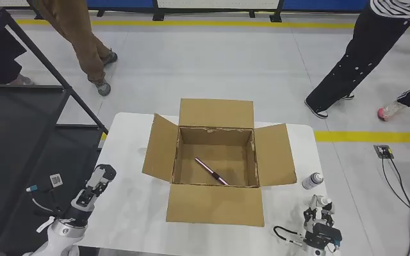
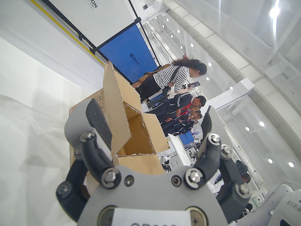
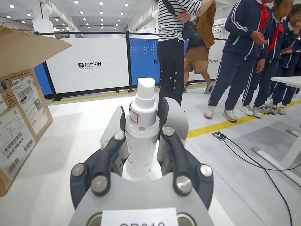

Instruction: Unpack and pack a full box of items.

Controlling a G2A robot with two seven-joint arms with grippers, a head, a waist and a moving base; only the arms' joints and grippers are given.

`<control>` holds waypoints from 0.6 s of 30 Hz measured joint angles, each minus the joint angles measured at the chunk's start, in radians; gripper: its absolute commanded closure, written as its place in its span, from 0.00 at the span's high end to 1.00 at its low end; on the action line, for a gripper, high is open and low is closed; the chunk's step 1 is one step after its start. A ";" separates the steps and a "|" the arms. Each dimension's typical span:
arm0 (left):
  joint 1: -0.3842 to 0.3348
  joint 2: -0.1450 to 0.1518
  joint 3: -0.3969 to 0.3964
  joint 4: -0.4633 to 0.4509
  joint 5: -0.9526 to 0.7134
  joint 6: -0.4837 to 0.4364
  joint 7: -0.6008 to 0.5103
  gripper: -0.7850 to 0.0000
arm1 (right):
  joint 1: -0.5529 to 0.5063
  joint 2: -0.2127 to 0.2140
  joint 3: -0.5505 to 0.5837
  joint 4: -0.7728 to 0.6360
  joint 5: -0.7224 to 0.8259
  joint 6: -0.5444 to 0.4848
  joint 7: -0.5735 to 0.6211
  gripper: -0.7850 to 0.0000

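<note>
An open cardboard box [image 1: 216, 205] stands mid-table with all flaps spread; it also shows in the wrist views [image 2: 131, 128] [image 3: 21, 95]. A thin dark-red pen-like stick [image 1: 211, 171] lies on its floor. My right gripper [image 1: 319, 206] [image 3: 143, 114] sits low at the table's front right corner, shut on an upright clear spray bottle [image 3: 141, 132] with a white cap. A second small bottle [image 1: 312, 181] stands just beyond it, right of the box's right flap. My left gripper [image 1: 102, 174] [image 2: 151, 111] hangs open and empty by the table's left edge, pointing at the box.
The white table [image 1: 134, 211] has bare room left and right of the box. A dark metal rack [image 1: 38, 128] stands close on the left. People stand on the floor beyond the table. A floor socket [image 1: 383, 151] and cable lie to the right.
</note>
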 measured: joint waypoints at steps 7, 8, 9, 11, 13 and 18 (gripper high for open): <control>0.000 0.000 0.000 0.000 0.000 0.000 0.000 1.00 | 0.023 -0.004 0.004 0.039 -0.016 0.001 0.006 0.11; 0.000 0.000 0.000 0.000 0.000 0.000 0.000 1.00 | 0.026 -0.005 0.004 0.044 -0.019 0.001 0.008 0.24; 0.000 0.000 0.000 0.000 0.000 0.000 0.000 1.00 | 0.027 -0.006 0.004 0.047 -0.021 0.000 0.011 0.35; 0.000 0.000 0.000 0.000 0.000 0.000 0.000 1.00 | 0.030 -0.006 0.005 0.052 -0.027 -0.002 0.016 0.79; 0.000 0.000 0.000 0.000 0.000 0.000 0.000 1.00 | 0.030 -0.007 0.006 0.055 -0.034 -0.005 0.022 1.00; 0.000 0.000 0.000 0.000 0.000 0.000 0.000 1.00 | 0.030 -0.006 0.013 0.059 -0.051 -0.016 0.034 1.00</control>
